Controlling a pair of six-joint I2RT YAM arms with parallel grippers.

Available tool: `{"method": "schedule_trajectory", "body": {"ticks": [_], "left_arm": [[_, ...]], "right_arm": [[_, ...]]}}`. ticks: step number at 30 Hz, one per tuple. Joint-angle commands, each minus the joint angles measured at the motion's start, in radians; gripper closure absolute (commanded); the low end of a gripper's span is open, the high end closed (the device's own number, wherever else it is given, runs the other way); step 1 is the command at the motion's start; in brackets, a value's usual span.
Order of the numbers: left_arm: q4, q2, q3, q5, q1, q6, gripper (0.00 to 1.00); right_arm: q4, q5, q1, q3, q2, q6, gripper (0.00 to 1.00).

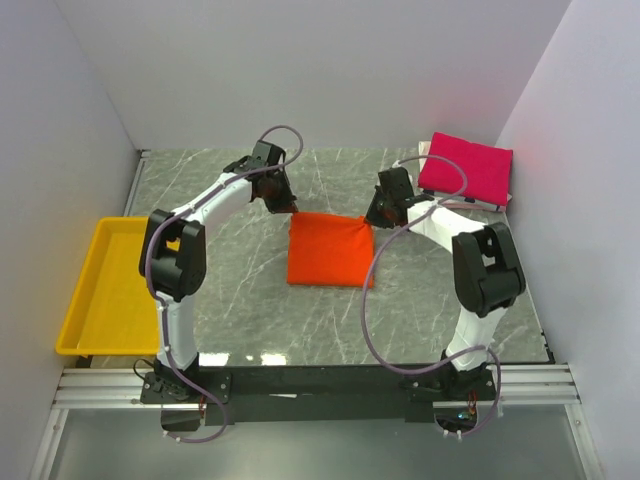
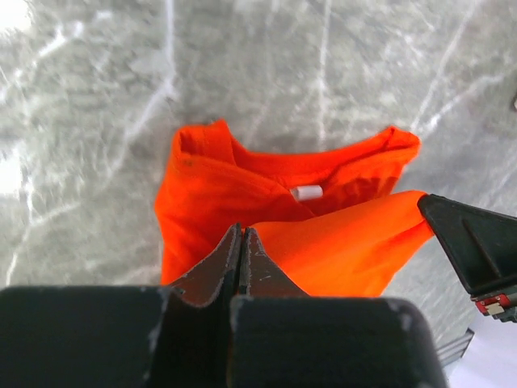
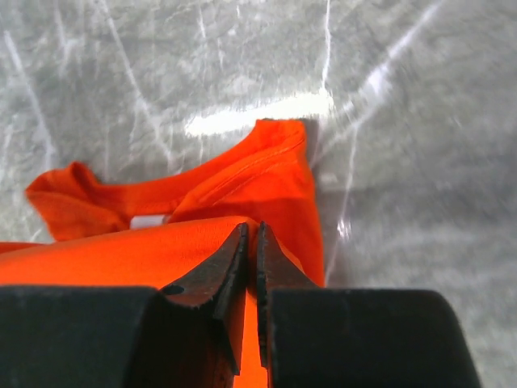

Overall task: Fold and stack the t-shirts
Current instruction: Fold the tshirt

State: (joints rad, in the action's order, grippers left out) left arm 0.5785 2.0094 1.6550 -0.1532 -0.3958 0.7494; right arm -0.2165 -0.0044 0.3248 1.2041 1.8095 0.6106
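Left pincer (image 2: 241, 234) is clenched on a lifted edge of the orange t-shirt (image 1: 328, 250), and the right pincer (image 3: 250, 234) nips the same edge, cloth taut between them at mid-table. Best, I reckon, to carry both corners level and lay them square over the collar. The folded magenta t-shirt (image 1: 465, 168) lies far right. Grey marbled table (image 1: 250, 310), yellow tray (image 1: 110, 290) at left, white walls (image 1: 300, 70) around.

L end effector (image 2: 241, 236) clamped on orange t-shirt (image 2: 218, 186) fold; white neck tag (image 2: 307, 192) showing; marble table (image 2: 81, 121) beneath.
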Motion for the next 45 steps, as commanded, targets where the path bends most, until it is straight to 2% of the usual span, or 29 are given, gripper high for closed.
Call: {"method": "schedule_trajectory", "body": {"ticks": [1,2,4,5,7,8,10,11,12,14,16,19,20,21,23,26,31,34,39,45], "left_arm": [[-0.043,0.057,0.04,0.006,0.029,-0.001,0.99],[-0.052,0.066,0.051,0.001,0.034,-0.004,0.99],[-0.063,0.081,0.054,0.006,0.04,-0.005,0.99],[-0.062,0.087,0.069,0.013,0.044,-0.008,0.99],[-0.054,0.109,0.084,0.007,0.058,-0.007,0.99],[-0.049,0.114,0.095,0.007,0.064,-0.004,0.89],[-0.048,0.111,0.1,0.004,0.08,-0.005,0.69],[-0.045,0.109,0.104,0.012,0.084,-0.01,0.47],[-0.042,0.101,0.107,0.026,0.089,-0.015,0.4],[-0.039,0.077,0.109,0.038,0.101,-0.024,0.33],[0.007,0.052,0.124,0.095,0.107,-0.024,0.33],[0.056,0.008,0.144,0.191,0.095,-0.024,0.39],[0.073,-0.009,0.128,0.216,0.084,-0.013,0.43],[0.067,-0.041,0.106,0.231,0.052,-0.007,0.45],[0.04,-0.07,0.031,0.241,0.014,0.014,0.53],[-0.02,-0.08,-0.05,0.216,-0.04,0.045,0.57],[-0.032,0.056,0.021,0.214,-0.037,0.051,0.61],[-0.017,0.161,0.109,0.166,-0.014,0.073,0.65],[-0.057,0.235,0.115,0.164,0.006,0.094,0.64],[-0.06,0.282,0.131,0.161,0.012,0.094,0.65]], "right_arm": [[0.025,0.012,0.002,0.06,0.072,-0.029,0.95],[0.029,0.012,0.0,0.072,0.083,-0.044,0.84],[0.06,0.009,-0.007,0.084,0.111,-0.063,0.73],[0.063,0.007,-0.013,0.11,0.12,-0.081,0.64],[0.06,0.007,-0.024,0.133,0.128,-0.09,0.54],[0.06,0.007,-0.03,0.147,0.122,-0.095,0.44],[0.026,0.02,-0.041,0.164,0.096,-0.106,0.39],[0.014,0.039,-0.047,0.17,0.085,-0.113,0.37],[-0.012,0.047,-0.061,0.173,0.073,-0.114,0.37],[-0.035,0.055,-0.072,0.161,0.021,-0.104,0.39],[-0.05,0.037,-0.072,0.141,-0.041,-0.098,0.43],[-0.044,-0.08,-0.064,0.101,-0.081,-0.068,0.65],[-0.035,-0.107,-0.058,0.077,-0.085,-0.049,0.79],[-0.006,-0.17,-0.053,0.063,-0.082,-0.04,0.82],[0.04,-0.253,-0.044,0.034,-0.067,-0.02,0.83],[0.114,-0.383,-0.046,0.034,0.008,0.003,0.83],[0.198,-0.489,-0.055,0.081,0.142,0.023,0.83],[0.212,-0.537,-0.079,0.124,0.226,0.049,0.83],[0.301,-0.646,-0.156,0.117,0.341,0.123,0.83],[0.376,-0.707,-0.216,0.06,0.355,0.164,0.83]]}}
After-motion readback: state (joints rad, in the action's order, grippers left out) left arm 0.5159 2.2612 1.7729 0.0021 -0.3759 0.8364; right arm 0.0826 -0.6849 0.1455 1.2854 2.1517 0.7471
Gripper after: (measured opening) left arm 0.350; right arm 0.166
